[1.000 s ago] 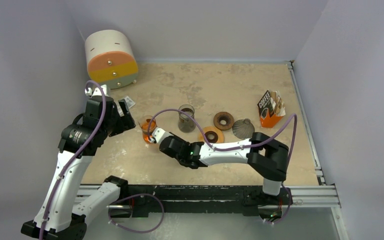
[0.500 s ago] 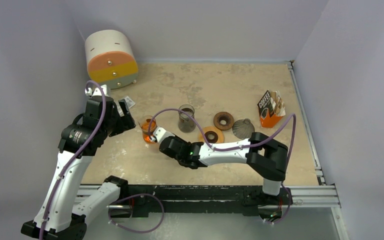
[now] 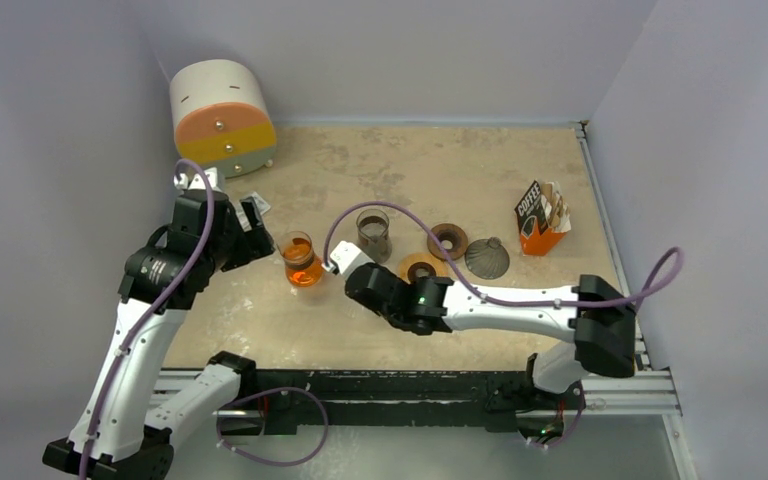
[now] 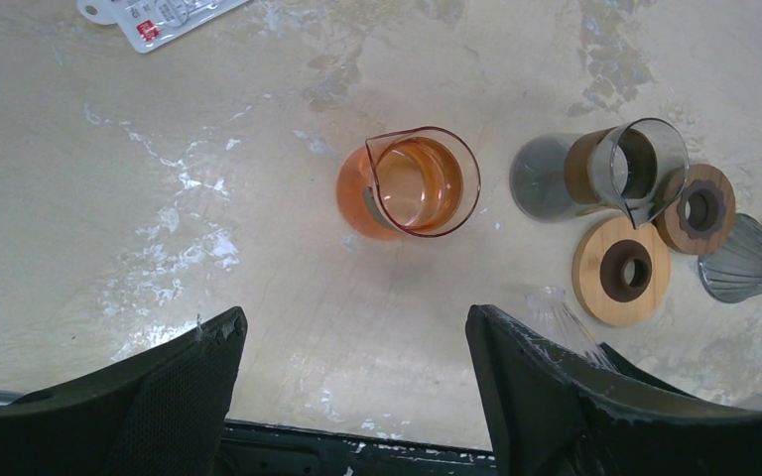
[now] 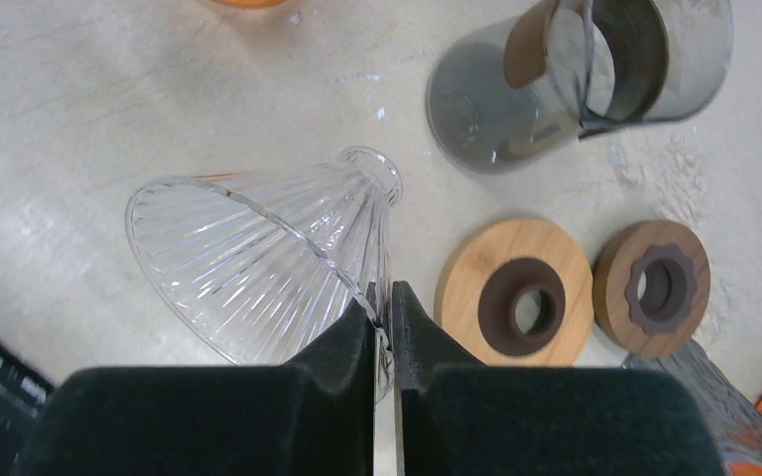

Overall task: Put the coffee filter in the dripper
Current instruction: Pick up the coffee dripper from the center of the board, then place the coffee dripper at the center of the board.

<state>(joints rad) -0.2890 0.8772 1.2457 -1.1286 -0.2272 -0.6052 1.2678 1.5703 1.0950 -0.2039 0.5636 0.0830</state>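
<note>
The right end effector (image 5: 384,297) pinches the rim of the clear dripper (image 5: 258,248) near the middle. The left end effector (image 4: 352,322) is spread wide. The coffee filter pack (image 3: 540,218) stands far right on the tabletop (image 3: 440,160).

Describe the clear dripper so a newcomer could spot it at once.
On the tan table, find the right gripper, just right of the orange carafe. Pinched there by its rim is the dripper, a ribbed glass cone tipped sideways. It is colourless, unlike the smoky grey cone farther right.
</note>
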